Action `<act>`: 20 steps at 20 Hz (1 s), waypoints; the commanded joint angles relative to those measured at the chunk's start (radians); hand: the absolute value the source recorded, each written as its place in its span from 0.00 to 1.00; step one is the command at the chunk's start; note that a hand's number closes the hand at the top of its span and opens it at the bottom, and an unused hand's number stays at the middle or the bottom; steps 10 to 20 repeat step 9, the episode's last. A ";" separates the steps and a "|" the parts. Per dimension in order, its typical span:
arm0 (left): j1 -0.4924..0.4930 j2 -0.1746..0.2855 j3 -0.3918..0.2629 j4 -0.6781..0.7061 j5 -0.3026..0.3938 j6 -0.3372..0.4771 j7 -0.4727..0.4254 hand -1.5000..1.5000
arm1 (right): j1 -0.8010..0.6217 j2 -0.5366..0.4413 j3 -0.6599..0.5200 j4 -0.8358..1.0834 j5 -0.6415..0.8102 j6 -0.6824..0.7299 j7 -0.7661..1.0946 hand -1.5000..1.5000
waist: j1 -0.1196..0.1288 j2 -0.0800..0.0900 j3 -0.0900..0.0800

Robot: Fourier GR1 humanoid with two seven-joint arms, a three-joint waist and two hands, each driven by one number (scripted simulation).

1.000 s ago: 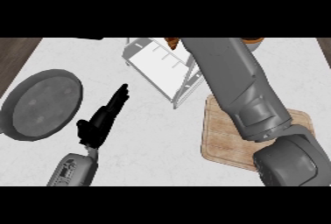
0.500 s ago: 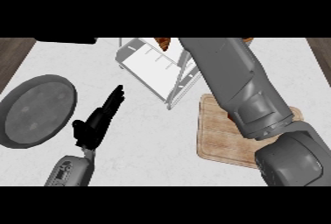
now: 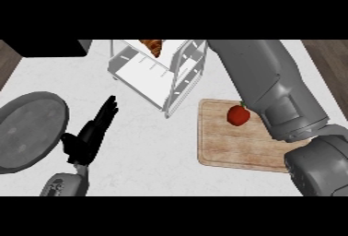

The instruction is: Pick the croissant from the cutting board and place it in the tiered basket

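Lying in tiered basket (image 3: 142, 78): croissant (image 3: 152, 46); left hand (image 3: 90, 132): fingers straight, holding nothing

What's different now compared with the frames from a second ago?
The right forearm has swung rightward, uncovering a red fruit on the cutting board. The croissant lies in the tiered basket; the right hand is out of view. The open left hand and pan stayed put.
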 commanded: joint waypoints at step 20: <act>0.093 0.037 0.062 -0.035 0.028 0.011 -0.007 0.50 | 0.280 -0.042 0.041 -0.364 -0.022 0.052 0.011 0.00 | -0.103 -0.040 0.004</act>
